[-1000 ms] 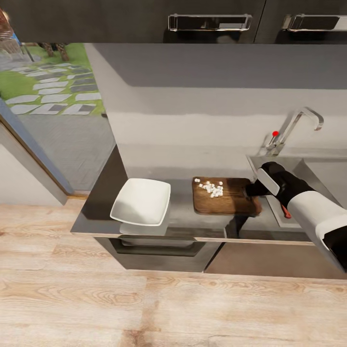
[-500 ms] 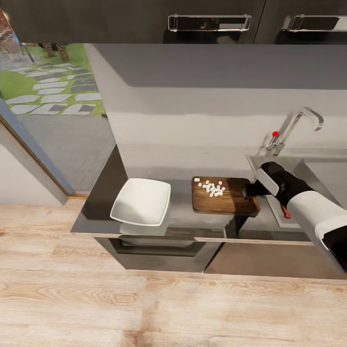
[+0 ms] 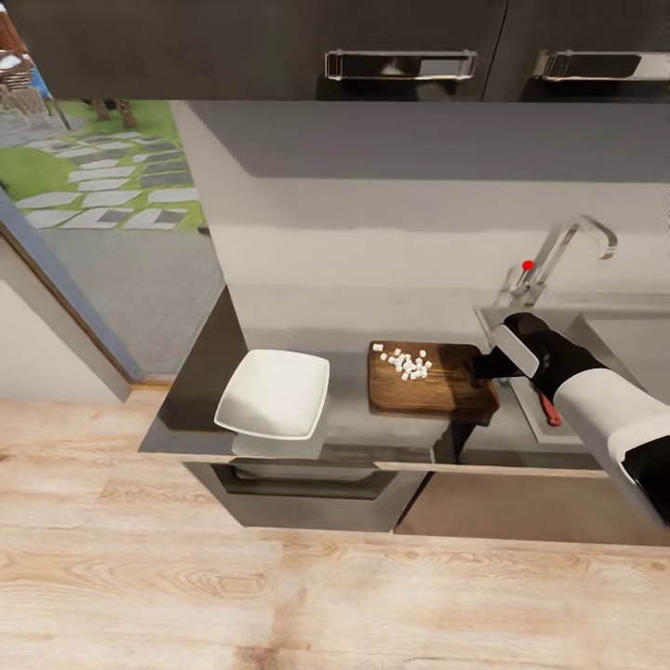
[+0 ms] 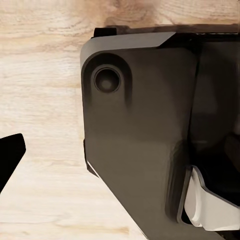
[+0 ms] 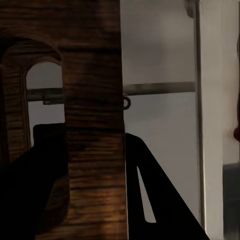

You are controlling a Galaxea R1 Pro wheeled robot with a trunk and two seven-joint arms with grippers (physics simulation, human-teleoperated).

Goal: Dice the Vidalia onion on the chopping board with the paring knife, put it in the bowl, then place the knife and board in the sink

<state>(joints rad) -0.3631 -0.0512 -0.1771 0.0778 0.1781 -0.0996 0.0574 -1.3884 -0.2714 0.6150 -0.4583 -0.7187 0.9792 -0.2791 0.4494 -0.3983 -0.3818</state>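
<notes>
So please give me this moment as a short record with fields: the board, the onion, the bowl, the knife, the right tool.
chopping board: on the countertop, gripped at its sink-side end
diced onion: pale bits on the board
bowl: empty, beside the board
paring knife: red handle visible in the sink
right tool: closed on the board's end

The bowl [image 3: 274,395] sits at the left of the bench [image 3: 349,433], near its front edge. To its right, a little apart, lies the board [image 3: 430,382], with the onion bits [image 3: 406,363] scattered on its rear left part. The board's right end reaches the sink [image 3: 596,321], which lies at the right of the bench with the tap [image 3: 558,256] behind it. The right hand [image 3: 486,364] is at that end of the board, and the knife [image 3: 549,410] lies in the sink just beside the arm. Cabinets [image 3: 279,42] hang above.
</notes>
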